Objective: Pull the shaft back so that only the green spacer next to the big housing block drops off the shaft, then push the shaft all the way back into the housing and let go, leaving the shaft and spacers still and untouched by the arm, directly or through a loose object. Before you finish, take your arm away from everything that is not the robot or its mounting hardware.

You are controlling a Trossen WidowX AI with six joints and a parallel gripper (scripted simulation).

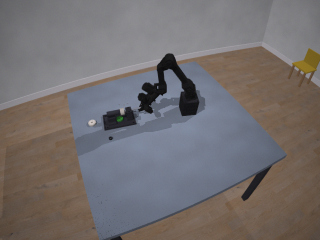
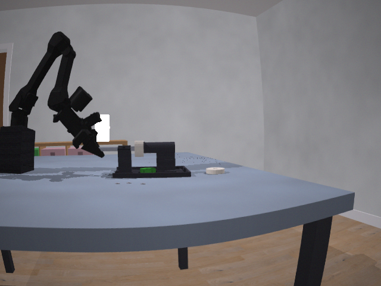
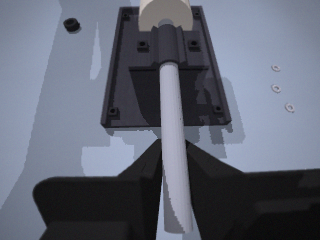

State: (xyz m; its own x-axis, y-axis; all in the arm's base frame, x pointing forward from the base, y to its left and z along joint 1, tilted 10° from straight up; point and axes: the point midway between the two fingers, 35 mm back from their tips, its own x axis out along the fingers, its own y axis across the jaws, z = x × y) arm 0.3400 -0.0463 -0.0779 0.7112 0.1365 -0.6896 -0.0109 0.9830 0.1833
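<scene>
My gripper (image 3: 170, 144) is shut on the pale grey shaft (image 3: 172, 130), near its free end. It also shows in the top view (image 1: 144, 107) and the exterior view (image 2: 92, 148). The shaft runs through the small black support (image 3: 168, 47) (image 2: 124, 158). A cream spacer (image 2: 139, 148) (image 1: 121, 111) (image 3: 165, 12) sits on the shaft between the support and the big housing block (image 2: 162, 154). The green spacer (image 1: 119, 118) (image 2: 147, 170) lies flat on the black baseplate (image 1: 118, 121), off the shaft.
A loose cream ring (image 1: 91, 122) (image 2: 215, 170) lies on the table beyond the housing. A small black ring (image 1: 110, 137) (image 3: 72, 24) lies near the baseplate. Three small washers (image 3: 280, 87) lie on the other side. The arm's base block (image 1: 189, 103) stands behind.
</scene>
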